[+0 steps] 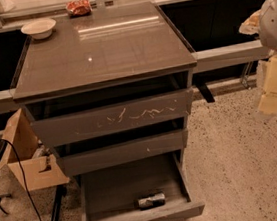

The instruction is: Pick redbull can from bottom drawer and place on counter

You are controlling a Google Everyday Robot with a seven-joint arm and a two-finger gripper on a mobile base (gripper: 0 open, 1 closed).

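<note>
I'm at the reach: the slim silver-blue redbull can (151,200) lies sideways in the open grey bottom drawer (112,186), lower centre; my tool (275,83), right edge, fully open, must descend onto it.

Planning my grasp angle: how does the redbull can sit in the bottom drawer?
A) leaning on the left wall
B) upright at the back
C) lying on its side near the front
C: the redbull can lies on its side near the front panel of the bottom drawer; the hand is at the upper right edge.
</note>
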